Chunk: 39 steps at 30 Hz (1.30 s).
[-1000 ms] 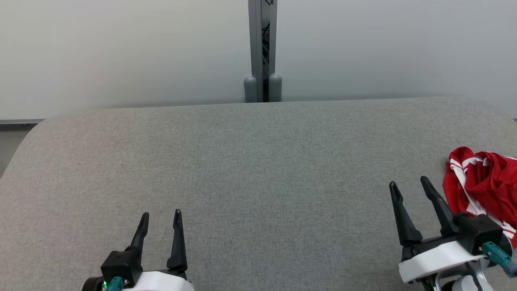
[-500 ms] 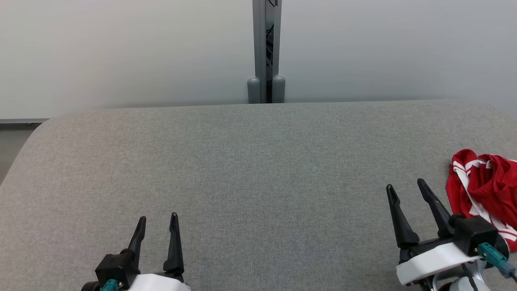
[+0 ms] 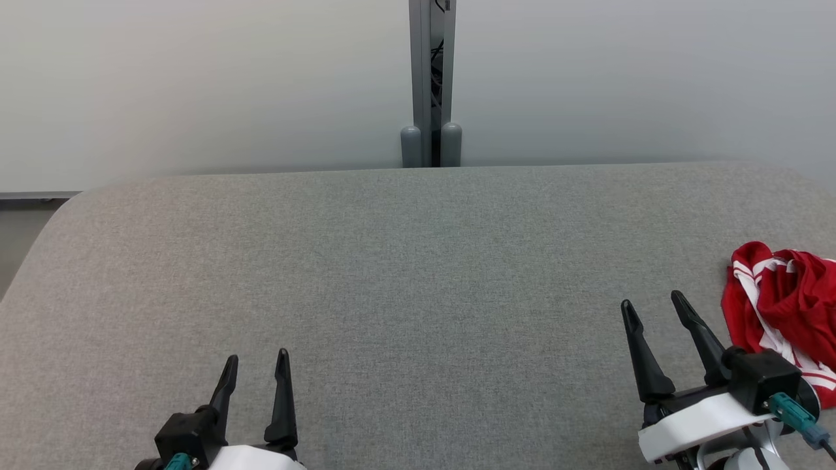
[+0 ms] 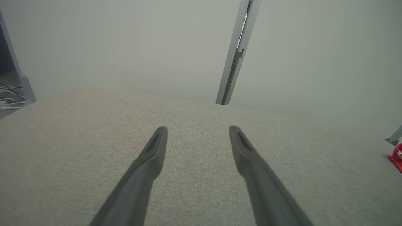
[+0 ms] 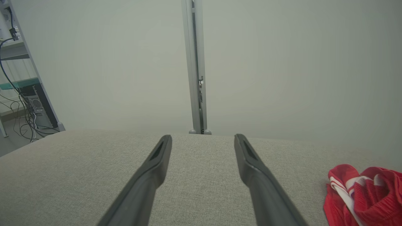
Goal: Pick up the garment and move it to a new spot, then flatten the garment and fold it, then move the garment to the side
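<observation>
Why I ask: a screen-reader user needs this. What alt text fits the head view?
A crumpled red garment with white stripes lies at the right edge of a grey fabric-covered table. The robot's right hand is open just left of the garment, and its left hand is open at the lower left.

Bare table [image 3: 405, 261] runs wide from its left edge past the middle, bounded behind by the wall [image 3: 196, 85] and post [image 3: 431, 78], with the crumpled garment [image 3: 777, 307] lying at the far right.
</observation>
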Motion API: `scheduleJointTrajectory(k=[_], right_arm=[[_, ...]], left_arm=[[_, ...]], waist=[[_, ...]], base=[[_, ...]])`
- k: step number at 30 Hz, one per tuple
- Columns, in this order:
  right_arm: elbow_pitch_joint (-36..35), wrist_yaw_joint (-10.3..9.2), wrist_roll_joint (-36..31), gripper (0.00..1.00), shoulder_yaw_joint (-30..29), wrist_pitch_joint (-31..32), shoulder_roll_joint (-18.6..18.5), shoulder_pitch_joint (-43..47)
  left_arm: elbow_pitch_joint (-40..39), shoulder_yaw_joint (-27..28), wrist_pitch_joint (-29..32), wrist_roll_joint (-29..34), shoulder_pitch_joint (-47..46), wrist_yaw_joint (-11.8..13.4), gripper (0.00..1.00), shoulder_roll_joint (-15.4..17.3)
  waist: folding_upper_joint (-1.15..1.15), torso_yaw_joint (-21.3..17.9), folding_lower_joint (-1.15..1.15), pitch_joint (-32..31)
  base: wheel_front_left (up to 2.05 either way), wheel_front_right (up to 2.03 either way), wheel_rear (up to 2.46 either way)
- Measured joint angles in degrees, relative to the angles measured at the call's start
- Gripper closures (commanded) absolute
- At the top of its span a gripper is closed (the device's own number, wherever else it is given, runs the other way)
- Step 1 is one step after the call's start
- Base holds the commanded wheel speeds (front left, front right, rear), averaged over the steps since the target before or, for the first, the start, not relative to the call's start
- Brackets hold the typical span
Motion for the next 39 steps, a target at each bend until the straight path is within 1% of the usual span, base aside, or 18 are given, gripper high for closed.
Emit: scheduleJointTrajectory(k=[6, 9, 16, 29, 30, 35, 39], right_arm=[[0.2, 0.00, -0.1, 0.00, 0.0, 0.0, 0.0, 0.0], [0.1, 0.00, -0.1, 0.00, -0.1, 0.0, 0.0, 0.0], [0.0, 0.00, -0.1, 0.00, -0.1, 0.0, 0.1, 0.0], [0.4, 0.00, 0.0, 0.00, 0.2, 0.0, 0.1, 0.0], [0.4, 0.00, 0.0, 1.00, 0.2, 0.0, 0.0, 0.0], [2.5, 0.00, 0.2, 1.00, 0.2, 0.4, 0.9, 1.8], [2.6, 0.00, 4.0, 1.00, -1.8, 2.3, 1.0, 2.2]], left_arm=[[0.5, 0.0, 0.0, -0.1, 0.0, 0.0, 0.00, 0.0], [0.3, 0.1, 0.0, -1.9, 0.0, -0.1, 0.00, 0.0], [0.4, 0.2, 0.0, -3.4, 0.0, -0.6, 0.00, 0.0], [0.5, 0.3, 0.0, -4.3, 0.0, -0.6, 0.00, 0.0], [0.6, 0.4, 0.0, -4.3, 0.0, -0.6, 1.00, 0.0], [2.8, 0.1, 0.4, -4.5, 1.2, -0.5, 1.00, -0.2], [3.3, -0.4, 0.8, -8.3, 1.1, -1.0, 1.00, -0.2]], waist=[[0.00, 0.3, 0.00, 0.1], [0.00, 0.6, 0.00, 0.0], [0.00, 1.3, 0.00, -0.3], [0.00, 2.0, 0.00, -0.6], [0.00, 2.0, 0.00, -0.7], [0.00, 2.0, 0.00, -0.7], [0.00, 1.8, 0.00, -0.6]], base=[[0.00, 0.00, 0.00], [0.00, 0.00, 0.00], [0.00, 0.00, 0.00], [0.00, 0.00, 0.00], [0.00, 0.00, 0.00], [0.00, 0.00, 0.00], [0.00, 0.00, 0.00]])
